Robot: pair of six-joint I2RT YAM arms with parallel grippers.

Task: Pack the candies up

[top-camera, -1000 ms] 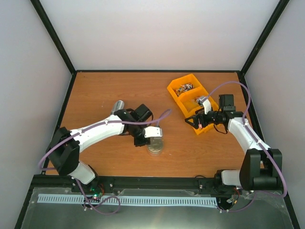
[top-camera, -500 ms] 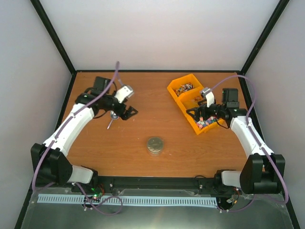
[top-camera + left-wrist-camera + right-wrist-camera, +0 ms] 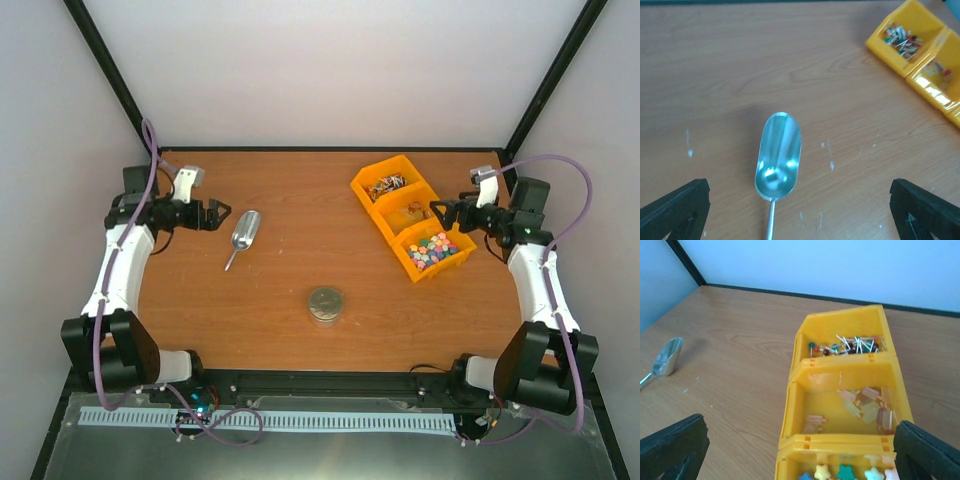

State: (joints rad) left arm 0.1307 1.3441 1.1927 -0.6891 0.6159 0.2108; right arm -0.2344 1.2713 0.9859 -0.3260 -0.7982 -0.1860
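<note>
Both left gripper (image 3: 218, 214) and right gripper (image 3: 438, 213) gape wide, empty.
Your shiny silver metal scoop (image 3: 241, 236) lies loose, round metal tin (image 3: 325, 303) lidded: packing looks finished.

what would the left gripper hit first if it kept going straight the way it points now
Probably the metal scoop, lying on the table ahead of the left gripper, centred between its open fingers in the wrist view. Depth is unclear; the fingers might straddle it and reach the table.
</note>
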